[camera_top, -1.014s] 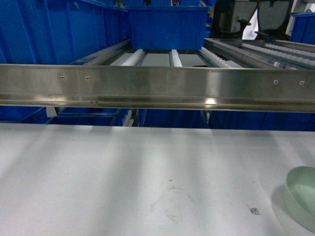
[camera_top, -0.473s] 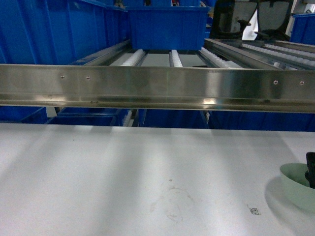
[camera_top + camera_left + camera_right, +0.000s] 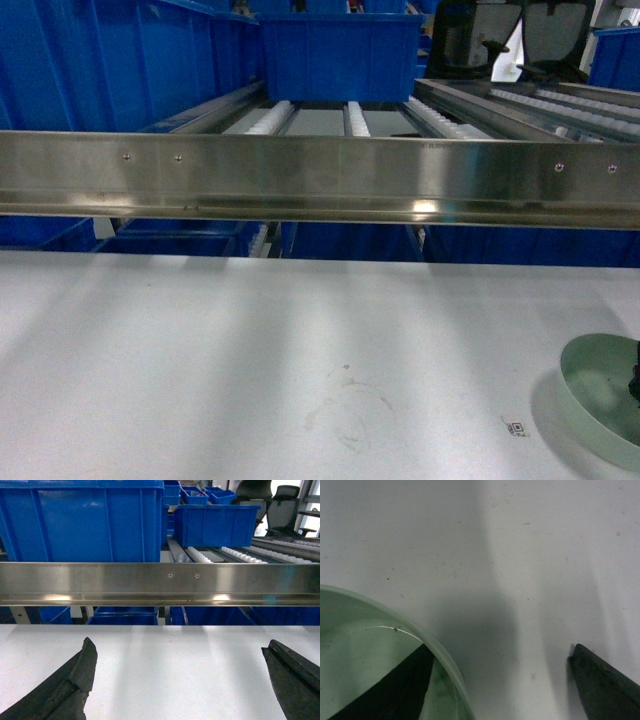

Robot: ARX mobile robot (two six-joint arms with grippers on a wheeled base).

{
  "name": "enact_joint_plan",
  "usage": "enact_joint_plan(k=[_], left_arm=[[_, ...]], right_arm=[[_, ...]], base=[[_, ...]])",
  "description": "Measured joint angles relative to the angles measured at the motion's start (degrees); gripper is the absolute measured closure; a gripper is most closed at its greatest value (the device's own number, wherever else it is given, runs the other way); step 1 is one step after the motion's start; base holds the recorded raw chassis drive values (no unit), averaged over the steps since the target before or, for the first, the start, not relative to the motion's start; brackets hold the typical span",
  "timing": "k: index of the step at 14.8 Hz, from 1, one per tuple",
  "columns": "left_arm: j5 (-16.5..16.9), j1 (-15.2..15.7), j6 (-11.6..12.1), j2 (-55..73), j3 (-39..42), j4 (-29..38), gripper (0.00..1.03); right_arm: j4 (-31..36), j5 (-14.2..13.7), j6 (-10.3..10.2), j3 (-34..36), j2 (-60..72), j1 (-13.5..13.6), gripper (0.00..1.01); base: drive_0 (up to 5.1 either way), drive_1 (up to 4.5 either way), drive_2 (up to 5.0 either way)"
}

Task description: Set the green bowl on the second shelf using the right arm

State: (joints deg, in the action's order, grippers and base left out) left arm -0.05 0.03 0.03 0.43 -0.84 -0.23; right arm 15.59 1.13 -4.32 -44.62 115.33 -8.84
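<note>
The pale green bowl (image 3: 598, 398) rests on the white table (image 3: 250, 360) at the lower right, partly cut off by the frame edge. Only a black sliver of my right gripper (image 3: 634, 382) shows over it there. In the right wrist view that gripper (image 3: 500, 647) is open and straddles the bowl's (image 3: 365, 650) rim: one finger (image 3: 395, 690) is inside the bowl, the other (image 3: 605, 685) is outside over bare table. The second shelf (image 3: 320, 180) runs across behind the table, with white roller rails. My left gripper (image 3: 180, 645) hangs open over the table, holding nothing.
A blue crate (image 3: 340, 55) stands at the back of the roller lane, and a large deep blue crate (image 3: 85, 520) sits on the left. More blue crates show under the steel rail. Office chairs stand beyond the rack at the far right.
The bowl has shifted a little left from the frame's right edge and tilted briefly on the way. My right gripper has come into view over it.
</note>
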Motion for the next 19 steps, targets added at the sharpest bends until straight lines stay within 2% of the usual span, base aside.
enact_joint_plan(k=[7, 8, 10, 11, 13, 15, 17, 19], left_arm=[[0.0, 0.0, 0.0, 0.0, 0.0, 0.0, 0.05], [0.0, 0.0, 0.0, 0.0, 0.0, 0.0, 0.05], [0.0, 0.0, 0.0, 0.0, 0.0, 0.0, 0.05], [0.0, 0.0, 0.0, 0.0, 0.0, 0.0, 0.05], [0.0, 0.0, 0.0, 0.0, 0.0, 0.0, 0.05], [0.0, 0.0, 0.0, 0.0, 0.0, 0.0, 0.05], [0.0, 0.0, 0.0, 0.0, 0.0, 0.0, 0.05], [0.0, 0.0, 0.0, 0.0, 0.0, 0.0, 0.05]], right_arm=[[1.3, 3.7, -2.5, 3.9, -2.0, 1.1, 0.91], [2.1, 4.6, -3.2, 4.3, -2.3, 1.0, 0.98], [6.5, 4.0, -3.6, 8.1, -5.1, 2.3, 0.98], [8.7, 2.2, -2.7, 11.5, -10.1, 4.7, 0.98], [10.0, 0.1, 0.9, 13.4, -23.3, 9.1, 0.98], [8.1, -1.5, 1.4, 13.1, -33.6, 12.8, 0.98], [7.5, -3.7, 2.6, 13.2, -38.0, 14.4, 0.98], [8.0, -6.0, 3.9, 13.3, -38.6, 14.4, 0.98]], base=[[0.0, 0.0, 0.0], [0.0, 0.0, 0.0], [0.0, 0.0, 0.0], [0.0, 0.0, 0.0], [0.0, 0.0, 0.0], [0.0, 0.0, 0.0], [0.0, 0.0, 0.0], [0.0, 0.0, 0.0]])
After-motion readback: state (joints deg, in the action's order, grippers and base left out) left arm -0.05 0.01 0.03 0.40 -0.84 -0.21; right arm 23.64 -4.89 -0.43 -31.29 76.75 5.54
